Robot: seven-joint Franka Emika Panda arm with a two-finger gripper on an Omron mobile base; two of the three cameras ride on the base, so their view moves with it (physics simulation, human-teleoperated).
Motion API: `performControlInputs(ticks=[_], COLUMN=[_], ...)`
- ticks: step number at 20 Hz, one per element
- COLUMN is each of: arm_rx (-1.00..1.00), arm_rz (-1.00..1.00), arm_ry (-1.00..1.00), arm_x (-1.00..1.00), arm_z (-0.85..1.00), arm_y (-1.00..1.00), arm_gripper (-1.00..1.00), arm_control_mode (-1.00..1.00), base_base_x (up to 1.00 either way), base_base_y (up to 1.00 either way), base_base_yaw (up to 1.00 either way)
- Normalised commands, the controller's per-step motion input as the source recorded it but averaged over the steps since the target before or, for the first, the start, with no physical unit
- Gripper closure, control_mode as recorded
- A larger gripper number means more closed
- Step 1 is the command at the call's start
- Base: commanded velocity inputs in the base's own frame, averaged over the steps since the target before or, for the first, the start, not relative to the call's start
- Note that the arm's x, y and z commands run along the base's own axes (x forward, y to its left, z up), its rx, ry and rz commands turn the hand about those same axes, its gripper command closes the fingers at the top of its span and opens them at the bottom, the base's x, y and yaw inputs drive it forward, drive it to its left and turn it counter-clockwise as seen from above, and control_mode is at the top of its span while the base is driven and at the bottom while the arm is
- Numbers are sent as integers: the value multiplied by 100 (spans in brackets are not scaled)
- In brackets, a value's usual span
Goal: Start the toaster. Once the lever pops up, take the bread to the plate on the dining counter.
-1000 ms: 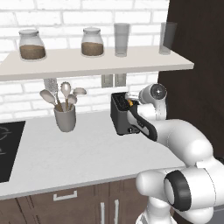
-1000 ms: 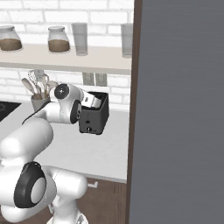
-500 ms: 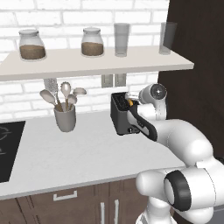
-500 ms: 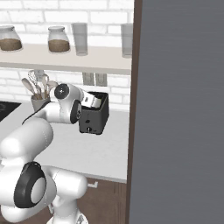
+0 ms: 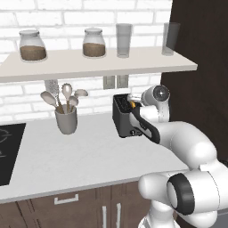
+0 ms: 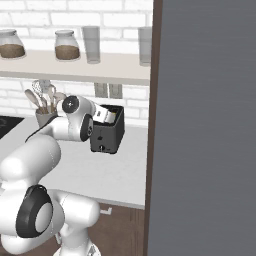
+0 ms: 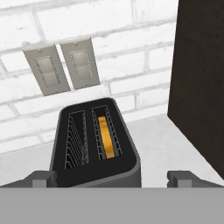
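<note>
Hand view looks down into the toaster (image 7: 96,148): the bread (image 7: 106,138) sits upright in the right-hand slot, its orange-brown edge showing below the wire guides, while the other slot has nothing in it. My fingers (image 7: 113,178) are spread wide, one tip low on each side of the toaster and neither touching it, with nothing held between them. Behind the toaster two pale wall plates (image 7: 61,65) are set side by side in the white brick, and a dark panel (image 7: 199,78) rises along the tabletop's right end.

From the left base view, the toaster (image 5: 124,116) stands near the back edge of the grey tabletop (image 5: 67,156), toward its right end, and my hand hangs just above and beside it. A grey utensil holder (image 5: 66,119) with spoons stands well apart to its left. On the shelf (image 5: 89,62) above are two jars (image 5: 32,45) and two glasses (image 5: 124,40).
</note>
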Motion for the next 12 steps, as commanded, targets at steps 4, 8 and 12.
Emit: performControlInputs(ticks=[4,8,12], arm_rx=[0,0,0], arm_rz=[0,0,0], arm_ry=[0,0,0], arm_x=[0,0,0], arm_z=[0,0,0], arm_y=[0,0,0], arm_gripper=[-100,-100,-100], arm_control_mode=[-100,-100,-100], base_base_x=[0,0,0], base_base_y=[0,0,0], base_base_yaw=[0,0,0])
